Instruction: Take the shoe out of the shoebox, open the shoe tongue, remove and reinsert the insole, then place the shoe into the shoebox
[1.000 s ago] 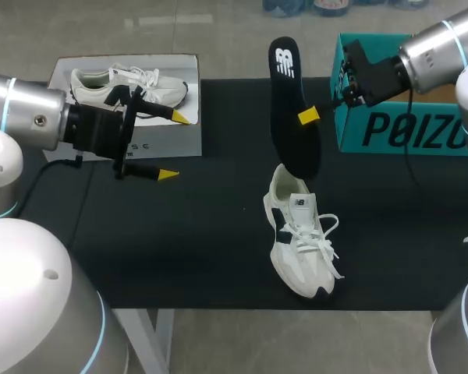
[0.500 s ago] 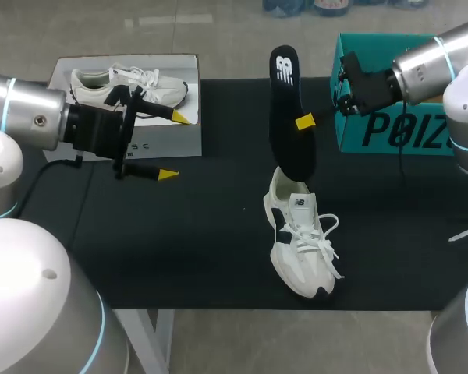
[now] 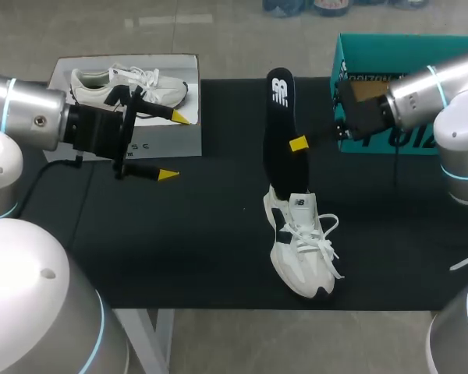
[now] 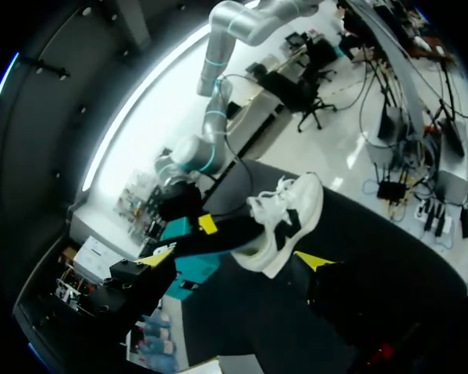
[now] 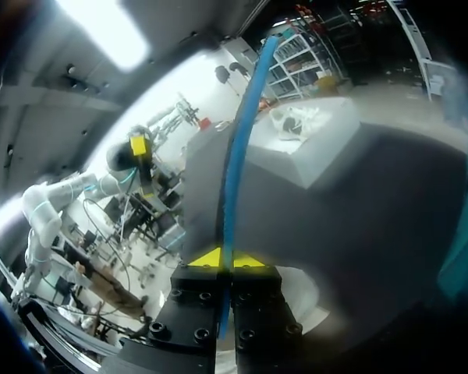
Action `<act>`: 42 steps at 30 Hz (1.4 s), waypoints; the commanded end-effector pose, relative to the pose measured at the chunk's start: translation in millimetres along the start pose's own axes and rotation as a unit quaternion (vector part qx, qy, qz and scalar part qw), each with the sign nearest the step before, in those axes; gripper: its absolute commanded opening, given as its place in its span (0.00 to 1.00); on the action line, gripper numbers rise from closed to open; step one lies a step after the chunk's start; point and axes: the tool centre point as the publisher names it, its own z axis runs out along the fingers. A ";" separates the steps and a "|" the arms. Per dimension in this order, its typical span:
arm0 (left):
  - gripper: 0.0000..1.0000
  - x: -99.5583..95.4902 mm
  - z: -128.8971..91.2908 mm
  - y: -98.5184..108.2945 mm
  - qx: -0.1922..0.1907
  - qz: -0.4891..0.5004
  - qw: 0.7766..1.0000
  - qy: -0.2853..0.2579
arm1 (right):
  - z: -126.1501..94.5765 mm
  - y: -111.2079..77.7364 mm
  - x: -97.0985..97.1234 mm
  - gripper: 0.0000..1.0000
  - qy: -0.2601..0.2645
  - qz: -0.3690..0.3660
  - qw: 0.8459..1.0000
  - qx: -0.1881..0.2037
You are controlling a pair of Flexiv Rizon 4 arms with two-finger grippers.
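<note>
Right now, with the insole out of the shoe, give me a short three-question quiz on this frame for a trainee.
1. True or false: the left gripper holds the insole.
2. The shoe under the insole lies: A) on the black mat; B) between the left gripper's fingers; C) on top of the insole.
3. Fill in: the right gripper is shut on the ____.

Key: 1 false, the left gripper is open and empty; 2 A; 3 insole.

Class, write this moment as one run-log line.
right gripper: shut on black flat insole | insole: lower end at white sneaker opening | left gripper: open, empty
</note>
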 end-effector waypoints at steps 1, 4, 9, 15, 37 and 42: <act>1.00 -0.2 -0.5 -0.7 -0.001 0.000 1.000 0.002 | 4.2 -9.2 0.8 0.00 -0.012 0.007 1.000 -0.001; 1.00 -0.2 -0.5 -0.7 -0.001 0.000 1.000 0.002 | 6.9 -14.2 -4.5 0.00 -0.020 0.018 1.000 0.009; 1.00 -0.2 -0.5 -0.7 -0.001 0.000 1.000 0.002 | 9.2 -18.3 -11.9 0.00 -0.028 0.028 0.999 0.019; 1.00 -0.2 -0.5 -0.7 -0.001 0.000 1.000 0.002 | 6.9 -17.3 -19.4 0.00 -0.042 0.027 0.999 0.021; 1.00 -0.2 -0.5 -0.7 -0.001 0.000 1.000 0.002 | 11.6 -52.2 -34.5 0.00 -0.050 0.055 0.997 0.031; 1.00 -0.2 -0.5 -0.7 -0.001 0.000 1.000 0.002 | 7.3 -68.7 -25.9 0.00 -0.045 0.063 0.997 0.023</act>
